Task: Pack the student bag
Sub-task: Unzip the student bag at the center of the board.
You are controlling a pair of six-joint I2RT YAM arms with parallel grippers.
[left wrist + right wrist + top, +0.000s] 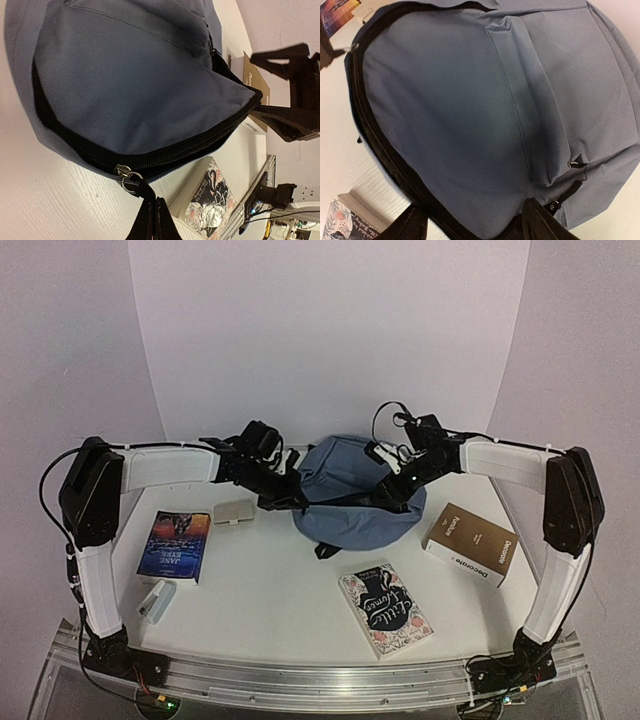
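Books lie unpacked nearest the arms: floral book (pixel 385 608), blue book (pixel 175 543), brown book (pixel 470 543). Farther back, mid-table, sits the student bag (pixel 350 495). The left gripper (pixel 154 210) is clenched on its zipper pull (pixel 131 181); the right gripper (pixel 475 207) hangs released over the fabric. Packing looks barely begun. The bag's inside is hidden, and how far the zip is undone is unclear.

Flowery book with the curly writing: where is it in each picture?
Top external: the flowery book lies near the table's front edge, right of middle, in front of the student bag.
Left wrist: bottom of the picture, right of middle, under the bag's black zipper.
Right wrist: bottom-left corner, only partly showing.
Shared landmark: the student bag, beside the book in all three views.
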